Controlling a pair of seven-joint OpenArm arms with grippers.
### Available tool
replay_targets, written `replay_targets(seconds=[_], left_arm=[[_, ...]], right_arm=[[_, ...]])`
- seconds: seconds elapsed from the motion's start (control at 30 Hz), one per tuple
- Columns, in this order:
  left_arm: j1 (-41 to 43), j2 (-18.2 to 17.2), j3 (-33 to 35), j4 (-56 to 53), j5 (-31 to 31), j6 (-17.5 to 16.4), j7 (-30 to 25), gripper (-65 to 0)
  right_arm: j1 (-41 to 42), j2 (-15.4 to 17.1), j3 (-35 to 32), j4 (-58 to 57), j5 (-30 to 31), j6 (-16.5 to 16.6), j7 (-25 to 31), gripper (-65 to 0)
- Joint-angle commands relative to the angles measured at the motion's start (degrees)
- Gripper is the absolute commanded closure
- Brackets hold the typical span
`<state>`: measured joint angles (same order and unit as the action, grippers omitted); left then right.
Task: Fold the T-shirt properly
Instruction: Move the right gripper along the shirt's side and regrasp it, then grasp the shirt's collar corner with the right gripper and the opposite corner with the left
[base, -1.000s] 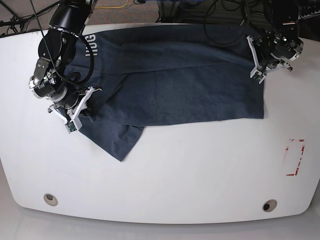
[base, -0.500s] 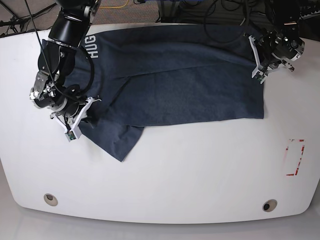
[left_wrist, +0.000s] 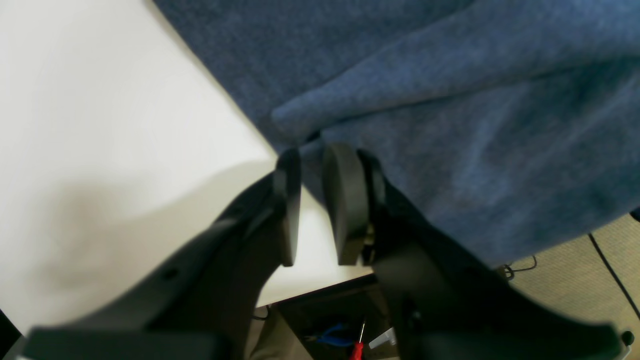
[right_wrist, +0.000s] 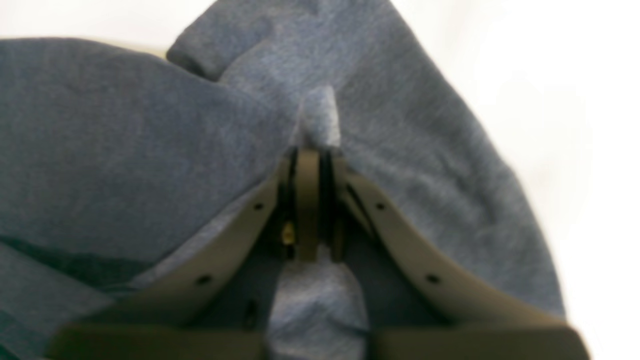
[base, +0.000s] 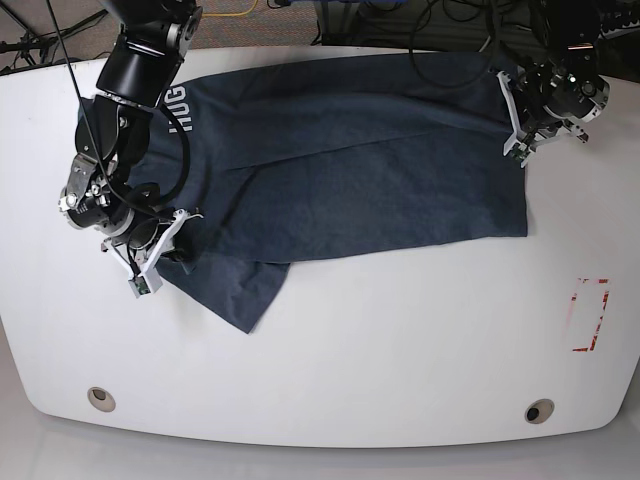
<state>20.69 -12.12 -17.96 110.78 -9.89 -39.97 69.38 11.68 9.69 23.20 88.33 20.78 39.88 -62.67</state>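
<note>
The dark slate-blue T-shirt (base: 360, 160) lies spread over the back half of the white table (base: 400, 340), with white "HUG" lettering (base: 180, 110) at its left end. A sleeve corner points toward the front at the lower left. My right gripper (base: 165, 245) is at the shirt's left edge; in the right wrist view it (right_wrist: 310, 155) is shut on a pinched fold of the shirt (right_wrist: 125, 150). My left gripper (base: 520, 125) is at the shirt's right back corner; in the left wrist view it (left_wrist: 312, 160) is slightly open over the shirt's edge (left_wrist: 450, 125).
A red rectangular mark (base: 590, 315) is on the table at the right. Two round holes (base: 100, 398) (base: 538, 410) sit near the front edge. Cables hang behind the back edge. The left wrist view shows the table's edge close to the gripper, with floor below.
My right gripper has moved a little toward the front edge, dragging the shirt's left part with it. The lettering has shifted forward. The left gripper has barely moved.
</note>
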Motion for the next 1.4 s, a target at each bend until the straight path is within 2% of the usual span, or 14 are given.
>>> replay_targets(seconds=[0.0, 0.13, 0.17, 0.27, 0.33, 0.4, 0.6, 0.77, 0.9, 1.1, 1.17, 1.27, 1.37], left_arm=[[-0.1, -0.7, -0.3, 0.8, -0.1, 0.0, -0.3, -10.1], [-0.1, -1.6, -0.3, 0.8, -0.1, 0.0, -0.3, -10.1], [-0.1, -1.9, -0.2, 0.8, -0.1, 0.0, -0.3, -10.1], [-0.2, -2.0, -0.2, 0.8, -0.1, 0.0, -0.3, -10.1], [-0.2, -2.1, -0.2, 0.8, -0.1, 0.0, -0.3, -10.1], [-0.3, -2.1, -0.2, 0.8, -0.1, 0.0, -0.3, -10.1], [-0.7, -2.7, -0.3, 0.9, -0.1, 0.0, -0.3, -10.1], [-2.1, -3.2, -0.3, 1.3, -0.4, 0.0, -0.3, -10.1], [-2.6, -3.0, -0.2, 3.6, -0.4, 0.0, -0.1, -10.1], [-3.1, -2.8, 0.0, 3.7, -0.6, 0.0, 0.0, -10.1], [-3.1, -1.4, 0.1, 3.8, -1.5, 0.0, 0.0, -10.1], [-2.6, -0.5, 0.1, 3.6, -2.6, 0.0, 0.0, -10.1], [-2.6, -0.3, 0.1, 3.4, -2.8, 0.0, 0.0, -10.1]], right_arm=[[2.4, 0.7, 0.1, -2.0, 0.5, 0.1, 1.3, -13.0], [2.4, 0.9, 0.1, -3.5, 0.5, 0.1, 1.4, -31.2], [2.5, 0.9, 0.1, -3.5, 0.5, 0.1, 1.4, -40.0], [2.4, 1.0, 0.4, -3.1, 0.5, 0.1, 1.4, -53.7], [2.3, 2.3, 0.5, -2.0, 0.5, 0.1, 1.4, -58.8], [2.2, 3.3, 0.6, -1.0, 0.5, 0.1, 1.4, -59.9], [1.9, 6.4, 0.7, -0.2, 0.5, 0.1, 1.4, -56.0], [1.6, 9.4, 0.7, -0.2, 0.5, 0.1, 1.2, -47.1], [-2.4, 11.2, 0.7, 2.7, 0.5, 0.1, 1.1, -36.1], [-9.4, 10.8, 3.0, 9.3, 0.5, 0.1, 1.1, -20.6], [-11.7, 10.7, 4.0, 10.5, 0.5, 0.1, 1.1, -15.5], [-15.4, 9.8, 5.8, 11.0, 0.5, 0.1, 1.4, -10.9], [-17.5, 9.0, 8.2, 10.8, 0.5, 0.1, 1.5, -10.1]])
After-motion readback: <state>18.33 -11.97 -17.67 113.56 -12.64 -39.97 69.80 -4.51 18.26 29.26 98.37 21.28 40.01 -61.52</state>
